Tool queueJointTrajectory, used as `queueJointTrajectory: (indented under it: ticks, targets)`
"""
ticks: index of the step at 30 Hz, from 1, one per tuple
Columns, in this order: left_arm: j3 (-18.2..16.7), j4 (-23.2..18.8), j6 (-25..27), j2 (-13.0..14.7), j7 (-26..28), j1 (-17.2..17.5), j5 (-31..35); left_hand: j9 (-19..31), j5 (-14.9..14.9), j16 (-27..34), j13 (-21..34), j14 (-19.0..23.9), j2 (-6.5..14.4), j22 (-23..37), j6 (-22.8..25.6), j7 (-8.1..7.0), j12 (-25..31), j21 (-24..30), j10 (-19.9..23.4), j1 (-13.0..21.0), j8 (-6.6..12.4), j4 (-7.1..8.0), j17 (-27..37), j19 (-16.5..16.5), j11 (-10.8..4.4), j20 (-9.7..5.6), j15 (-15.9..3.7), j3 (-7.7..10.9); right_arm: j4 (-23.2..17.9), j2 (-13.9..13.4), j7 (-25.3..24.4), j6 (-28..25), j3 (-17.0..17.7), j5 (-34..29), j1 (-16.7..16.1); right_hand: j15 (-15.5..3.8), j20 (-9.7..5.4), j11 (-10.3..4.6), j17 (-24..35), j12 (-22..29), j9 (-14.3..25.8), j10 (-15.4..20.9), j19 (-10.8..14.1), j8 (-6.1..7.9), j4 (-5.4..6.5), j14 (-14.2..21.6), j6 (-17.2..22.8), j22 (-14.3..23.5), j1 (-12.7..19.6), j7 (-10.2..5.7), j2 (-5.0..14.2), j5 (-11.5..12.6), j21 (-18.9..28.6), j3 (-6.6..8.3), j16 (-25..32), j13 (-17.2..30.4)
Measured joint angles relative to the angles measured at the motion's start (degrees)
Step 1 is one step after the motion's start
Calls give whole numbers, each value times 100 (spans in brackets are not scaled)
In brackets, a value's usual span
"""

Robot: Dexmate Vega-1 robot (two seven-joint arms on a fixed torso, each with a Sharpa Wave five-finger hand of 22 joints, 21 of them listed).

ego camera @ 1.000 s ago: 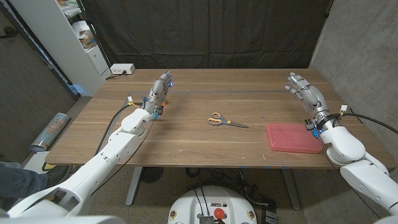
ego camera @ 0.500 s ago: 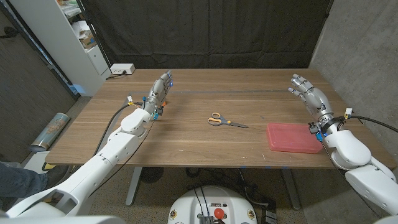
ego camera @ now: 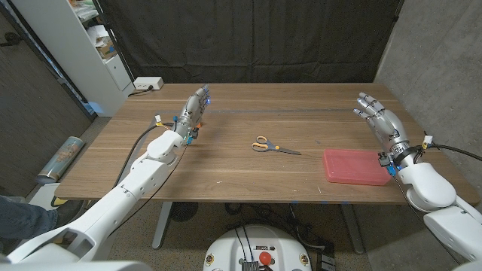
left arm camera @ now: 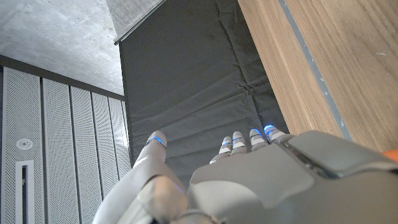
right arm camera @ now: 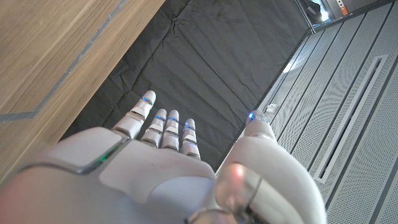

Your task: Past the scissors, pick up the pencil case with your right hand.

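Head view: wooden counter [ego camera: 226, 158] under both arms. Red pencil case [ego camera: 355, 166] flat near the front right edge, just beside the right wrist. Scissors [ego camera: 275, 146] with yellow handles near the middle, apart from the case, blades toward it. Right hand [ego camera: 379, 120] raised over the right end of the counter, beyond the case, fingers [ego camera: 364, 104] spread and holding nothing, not touching the case. Left hand [ego camera: 194, 111] raised over the left part of the counter, held on edge, fingers straight and together-ish, nothing in them; well apart from the scissors. White power strip [ego camera: 147, 83] at the far left corner. White shelving [ego camera: 90, 45] beyond the left side, dark curtain [ego camera: 248, 38] behind, a cylindrical roll [ego camera: 62, 158] on the floor to the left.

Left wrist view: back of the left hand [left arm camera: 249, 180] low in frame, fingers [left arm camera: 239, 140] extended with blue-lit tips, thumb apart, empty. Counter edge [left arm camera: 311, 68] alongside, dark curtain [left arm camera: 193, 93] and a perforated grey wall panel [left arm camera: 56, 143] past the tips.

Right wrist view: back of the right hand [right arm camera: 161, 180], fingers [right arm camera: 165, 124] stretched out side by side, thumb set apart, gripping nothing. Counter surface [right arm camera: 56, 50] to one side, dark curtain [right arm camera: 205, 68] ahead, grey perforated panels [right arm camera: 354, 124] beyond.
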Motion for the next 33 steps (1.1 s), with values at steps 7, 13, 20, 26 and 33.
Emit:
queueJointTrajectory:
  ticks: [7,13,20,26,33]
  targets:
    - [23,-2,25,-11,4,-24,21,0,0,0,0,0,0,0,0,0,0,0,0,0,0,-15,0,22,0,22,0,-15,-22,5,88,-14,101,-59,-92,-20,0,-21,-23,-34,0,-21,0,0,-6,-20,0,0,46,0,-45,35,0,6,-23,0]
    - [34,-37,48,-12,37,-26,48,0,0,0,0,0,0,0,0,0,0,0,0,0,0,-15,0,31,0,31,0,-15,-22,7,194,-10,202,-67,-174,-20,0,1,-26,-33,0,-62,0,0,-46,-20,0,0,67,1,-67,55,-22,0,-23,-1]
    - [63,-79,92,-19,76,-38,81,0,0,0,0,0,23,0,0,0,0,0,0,23,0,-15,0,31,0,30,0,-15,-101,-53,278,-26,379,-259,-339,10,0,-2,-53,-67,0,-175,0,-32,-91,-113,-51,0,135,-50,-135,119,-22,1,-66,-1]
    - [95,-109,138,-20,94,-64,114,0,0,0,0,0,23,0,0,0,0,0,0,23,0,-15,0,31,0,30,0,-15,-230,-84,308,-118,550,-546,-496,22,0,2,-53,-100,-1,-267,0,-52,-92,-164,-155,1,175,-69,-174,183,-67,0,-65,-1]
    - [123,-127,181,-20,97,-99,143,0,0,0,0,0,23,30,1,-1,0,0,0,23,0,-14,0,31,0,30,0,-15,-341,-66,326,-200,677,-762,-611,20,-32,-7,-80,-100,0,-320,-33,-80,-116,-166,-222,1,203,-109,-202,227,-66,-25,-65,-1]
